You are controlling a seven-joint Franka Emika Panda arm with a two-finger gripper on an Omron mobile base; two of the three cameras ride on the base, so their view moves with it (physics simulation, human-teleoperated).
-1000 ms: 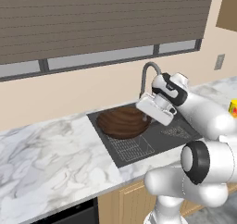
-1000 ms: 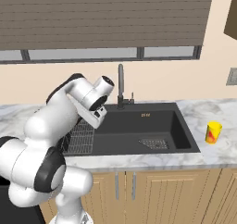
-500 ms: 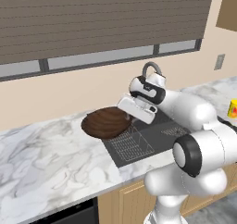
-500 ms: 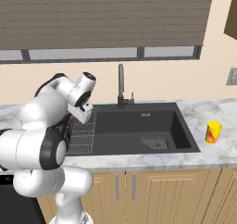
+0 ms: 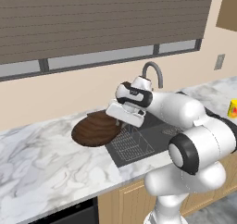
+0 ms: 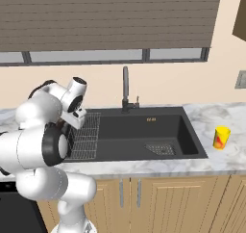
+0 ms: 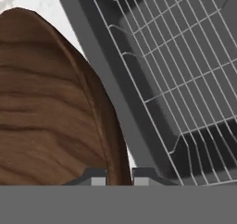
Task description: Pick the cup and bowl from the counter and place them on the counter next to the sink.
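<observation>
White marble surface [image 5: 37,163] w/ grey veins lay below wide dark-brown wood-grain bowl [image 5: 96,130], left of dark sink [image 6: 144,133]; hand [image 5: 121,122] pinched bowl's right rim.

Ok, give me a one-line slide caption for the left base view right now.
Panda arm carries the wood-grain bowl by its rim, jaws pinched, over the marble counter left of the sink.

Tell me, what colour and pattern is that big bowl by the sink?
The bowl is dark brown with wood-grain streaks, which show best in the hand view.
</observation>
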